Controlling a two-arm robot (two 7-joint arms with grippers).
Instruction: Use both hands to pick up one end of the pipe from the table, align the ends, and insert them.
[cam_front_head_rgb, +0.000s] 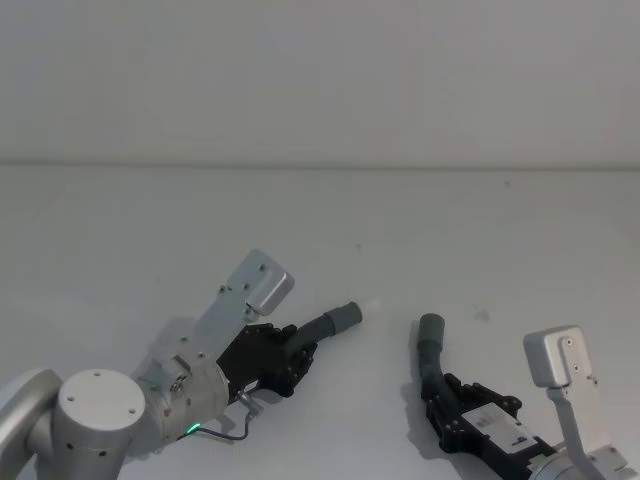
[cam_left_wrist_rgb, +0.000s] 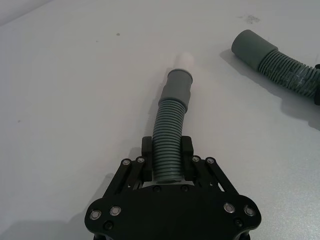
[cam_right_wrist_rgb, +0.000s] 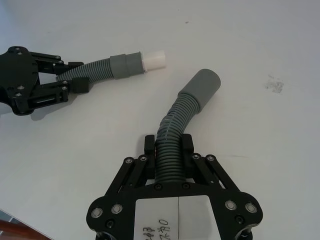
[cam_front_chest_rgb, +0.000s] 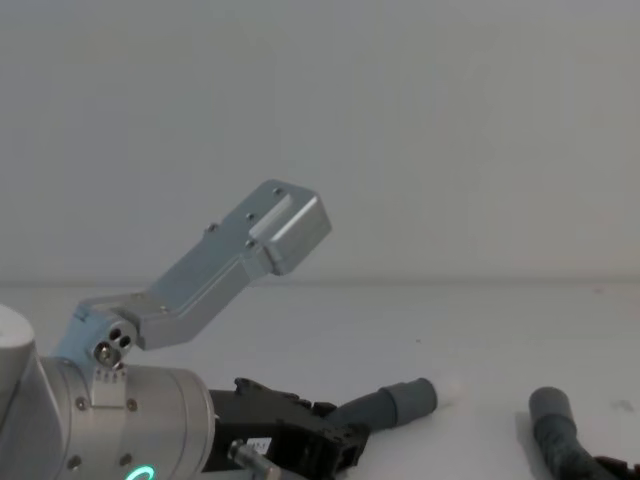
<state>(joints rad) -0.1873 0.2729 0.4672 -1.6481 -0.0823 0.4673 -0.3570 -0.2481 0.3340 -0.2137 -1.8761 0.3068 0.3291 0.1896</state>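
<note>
Left tool (cam_left_wrist_rgb: 167, 150): clenched on pipe (cam_left_wrist_rgb: 169, 122) behind white-tipped cuff (cam_left_wrist_rgb: 178, 84). Right tool (cam_right_wrist_rgb: 168, 149): clenched behind plain cuff (cam_right_wrist_rgb: 202, 87); white label (cam_right_wrist_rgb: 175, 217), handwriting unreadable. Cuffs apart.

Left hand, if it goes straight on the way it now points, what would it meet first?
Probably nothing: the left hand aims its white-tipped pipe end over bare table; the plain end lies off to the right, though depth is unclear.

Plain pale wall (cam_front_head_rgb: 320, 80) behind white table (cam_front_head_rgb: 120, 230); soft even light.
</note>
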